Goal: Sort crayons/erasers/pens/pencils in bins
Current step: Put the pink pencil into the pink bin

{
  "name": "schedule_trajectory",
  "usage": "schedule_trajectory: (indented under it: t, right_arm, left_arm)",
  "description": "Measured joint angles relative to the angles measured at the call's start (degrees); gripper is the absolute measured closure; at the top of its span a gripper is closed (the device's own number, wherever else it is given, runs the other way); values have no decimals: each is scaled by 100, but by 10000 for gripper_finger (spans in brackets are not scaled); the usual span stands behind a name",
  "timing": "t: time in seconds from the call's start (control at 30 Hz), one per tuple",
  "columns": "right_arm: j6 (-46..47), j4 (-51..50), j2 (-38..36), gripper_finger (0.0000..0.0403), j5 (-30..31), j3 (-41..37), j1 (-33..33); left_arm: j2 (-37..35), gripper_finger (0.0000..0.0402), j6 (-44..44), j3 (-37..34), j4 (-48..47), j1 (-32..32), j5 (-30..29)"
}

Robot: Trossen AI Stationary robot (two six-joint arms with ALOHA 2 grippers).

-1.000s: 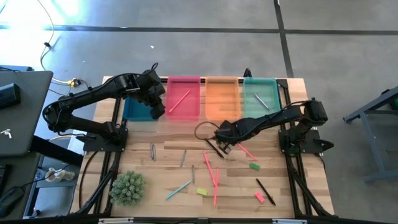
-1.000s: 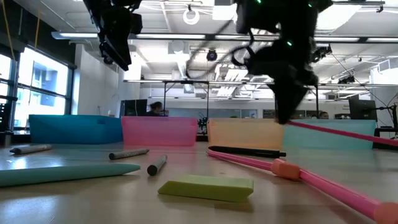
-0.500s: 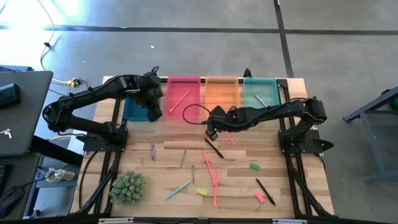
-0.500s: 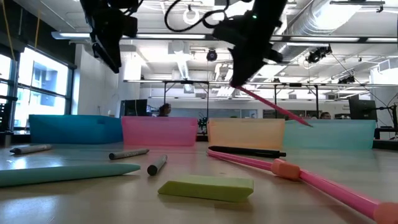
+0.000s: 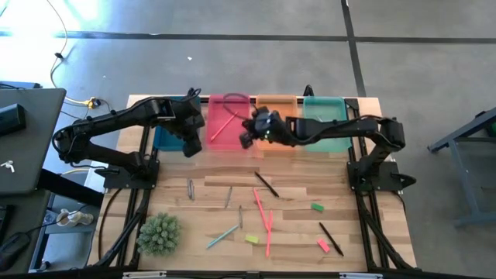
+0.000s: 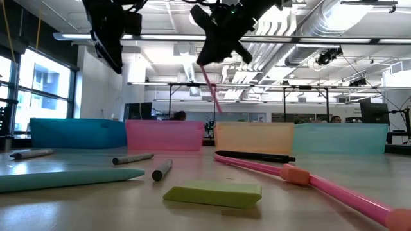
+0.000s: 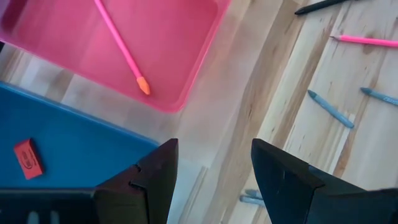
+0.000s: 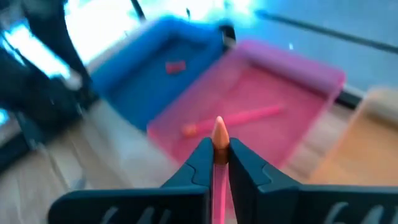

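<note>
My right gripper [image 5: 249, 133] is above the near right part of the pink bin [image 5: 225, 116], shut on a long pink pencil [image 6: 212, 90]. One more pink pencil [image 7: 121, 50] lies in that bin. My left gripper [image 5: 190, 144] is open and empty over the near edge between the blue bin [image 5: 167, 136] and the pink bin. A red eraser [image 7: 28, 158] lies in the blue bin. The orange bin [image 5: 277, 116] and the teal bin [image 5: 325, 116] stand to the right. Grey crayons [image 5: 191, 188], pink pencils [image 5: 260, 209], dark pens [image 5: 266, 184] and erasers [image 5: 316, 207] lie flat on the table. My right gripper pinches the pink pencil's shaft [image 8: 219, 163] between its two fingertips. The pencil's orange tip [image 8: 219, 132] sticks out past the fingertips. In the low view the pencil hangs slanting down below the gripper, its lower end [image 6: 219, 109] clear of the table and bins.
A green spiky plant [image 5: 159, 234] stands at the near left. A teal pencil [image 5: 222, 236], a yellow eraser [image 5: 251, 239], a pink eraser [image 5: 323, 245] and a dark pen [image 5: 331, 238] lie toward the near edge. The four bins line the far edge.
My right gripper has risen from the middle of the table and gone toward the far edge and the left, to the pink bin. It carries the pink pencil, which is lifted clear and has swung from a shallow slant to hanging steeply.
</note>
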Motion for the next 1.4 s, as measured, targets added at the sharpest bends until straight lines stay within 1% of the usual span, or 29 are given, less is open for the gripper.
schedule_trajectory:
  t: [0.3,0.43,0.5,0.7,0.8,0.93,1.23,1.4]
  right_arm:
    - [-3,1635,50,393,0,-28,-565]
    - [-124,2285,327,393,-34,-31,-745]
    - [-307,2446,511,393,-182,-33,-821]
    - [-303,2463,969,393,-824,-37,-998]
    - [-312,2465,1100,393,-1013,-37,-1061]
    - [-529,2462,1251,393,-1419,-37,-1155]
    - [-560,2321,1373,393,-1480,-37,-1353]
    - [-500,2189,1373,382,-1487,-39,-1489]
  left_arm:
    - [0,209,0,0,30,2,0]
    - [0,209,0,0,34,2,0]
    - [0,209,0,0,37,2,0]
    - [0,209,1,0,36,2,-50]
    - [0,209,0,0,36,2,-50]
    - [0,209,0,0,36,2,-50]
    - [0,209,0,0,43,2,-68]
    - [0,209,2,0,48,2,-68]
